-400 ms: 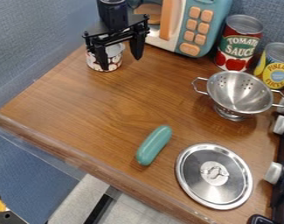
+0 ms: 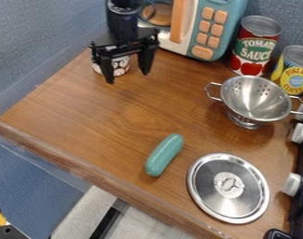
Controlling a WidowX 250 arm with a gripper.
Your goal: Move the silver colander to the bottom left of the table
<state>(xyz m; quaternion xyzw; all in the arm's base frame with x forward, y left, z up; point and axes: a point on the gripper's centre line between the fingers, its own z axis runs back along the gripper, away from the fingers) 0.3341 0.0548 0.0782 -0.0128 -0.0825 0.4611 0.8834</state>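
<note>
Gripper (image 2: 127, 77), fingers spread and pointing down, at upper left over wooden bench (image 2: 85, 116), partly hiding small patterned can (image 2: 121, 66). Toy microwave (image 2: 224, 30) near, to right. Green rounded object (image 2: 164, 155) lower, mid-bench. Silver colander (image 2: 256, 100) upright at right, between red can (image 2: 256, 46) and round metal lid (image 2: 206, 186).

Silver colander (image 2: 256, 99) (two-handled) upright, right side, near cans (image 2: 256, 45).
</note>
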